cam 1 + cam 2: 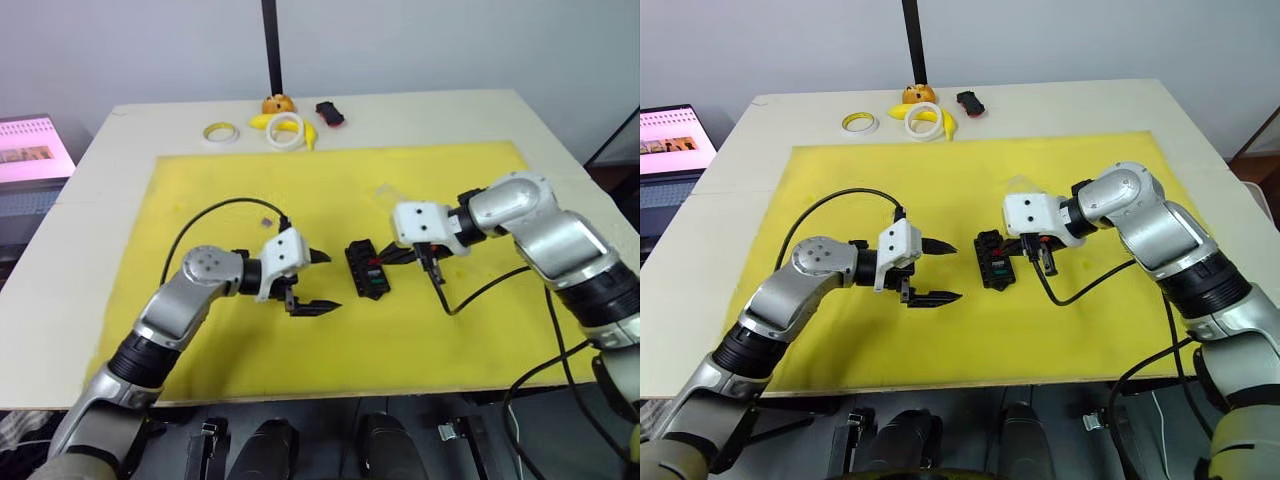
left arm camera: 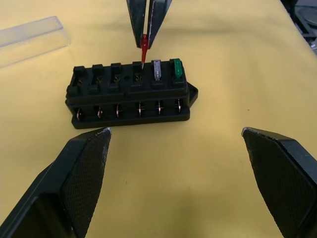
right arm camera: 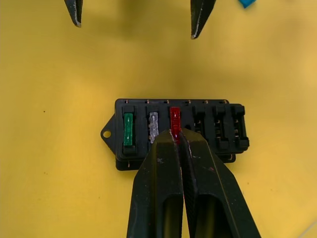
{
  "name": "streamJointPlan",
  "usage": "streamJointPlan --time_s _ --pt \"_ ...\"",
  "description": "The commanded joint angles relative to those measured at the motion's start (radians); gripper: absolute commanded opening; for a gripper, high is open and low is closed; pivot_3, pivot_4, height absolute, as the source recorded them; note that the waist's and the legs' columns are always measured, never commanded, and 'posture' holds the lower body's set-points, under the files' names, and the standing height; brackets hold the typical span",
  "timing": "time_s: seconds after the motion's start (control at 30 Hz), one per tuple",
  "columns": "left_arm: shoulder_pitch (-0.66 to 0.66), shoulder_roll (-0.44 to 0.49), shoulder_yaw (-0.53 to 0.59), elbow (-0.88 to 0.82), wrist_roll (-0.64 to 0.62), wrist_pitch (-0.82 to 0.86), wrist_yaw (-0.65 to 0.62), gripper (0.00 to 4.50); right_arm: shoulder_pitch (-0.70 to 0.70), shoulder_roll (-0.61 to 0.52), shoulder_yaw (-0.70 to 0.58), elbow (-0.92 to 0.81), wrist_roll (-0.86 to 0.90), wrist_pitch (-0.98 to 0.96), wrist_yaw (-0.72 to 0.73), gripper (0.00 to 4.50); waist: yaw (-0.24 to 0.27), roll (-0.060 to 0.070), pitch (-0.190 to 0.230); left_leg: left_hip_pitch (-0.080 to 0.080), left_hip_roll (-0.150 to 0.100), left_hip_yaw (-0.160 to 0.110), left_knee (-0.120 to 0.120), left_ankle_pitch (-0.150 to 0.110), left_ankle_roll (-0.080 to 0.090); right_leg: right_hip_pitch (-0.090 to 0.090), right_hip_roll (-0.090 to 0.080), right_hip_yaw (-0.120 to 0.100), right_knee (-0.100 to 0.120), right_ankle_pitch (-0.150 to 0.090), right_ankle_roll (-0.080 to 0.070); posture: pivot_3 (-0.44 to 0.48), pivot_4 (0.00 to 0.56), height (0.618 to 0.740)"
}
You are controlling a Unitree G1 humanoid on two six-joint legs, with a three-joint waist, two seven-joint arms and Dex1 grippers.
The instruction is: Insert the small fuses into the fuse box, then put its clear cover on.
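My right gripper point(image 3: 176, 136) sits over the box point(image 1: 367, 268), pinched on the red fuse point(image 3: 175, 119) at the third slot, blocking access from that side. Green point(image 3: 128, 130) and grey point(image 3: 153, 127) fuses fill the two slots beside it; three slots stand free. My left gripper point(image 1: 318, 282) hangs spread just beside the box, bare mat point(image 1: 330, 195) between them. The cover point(image 2: 30, 38) lies near the box.

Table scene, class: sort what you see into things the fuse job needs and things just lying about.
Needed for the job:
fuse box
red fuse, held by the right gripper
grey fuse and green fuse, already seated
blue fuse
clear cover

Just lying about:
tape rings
toy car
banana
laptop
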Motion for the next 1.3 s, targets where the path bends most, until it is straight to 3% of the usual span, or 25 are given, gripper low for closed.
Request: streamJointPlan --time_s 0.03,1.3 --pt "-0.033 -0.013 0.000 -0.001 0.018 -0.020 -0.001 4.45 -0.033 0.022 -0.045 0.004 -0.031 -0.024 0.014 0.00 0.000 0.000 0.000 0.000 0.000 0.000 0.000 0.000 0.000 0.000 0.000 0.000 0.000 0.000 0.000 0.000 0.150 0.740" --pt "-0.076 -0.084 -0.038 0.065 0.111 -0.046 -0.002 4.45 -0.004 0.078 -0.091 -0.016 -0.099 0.043 0.067 0.00 -0.001 0.000 0.000 0.000 0.000 0.000 0.001 0.000 0.000 0.000 0.000 0.000 0.001 0.000 0.000 0.000 0.150 0.740"
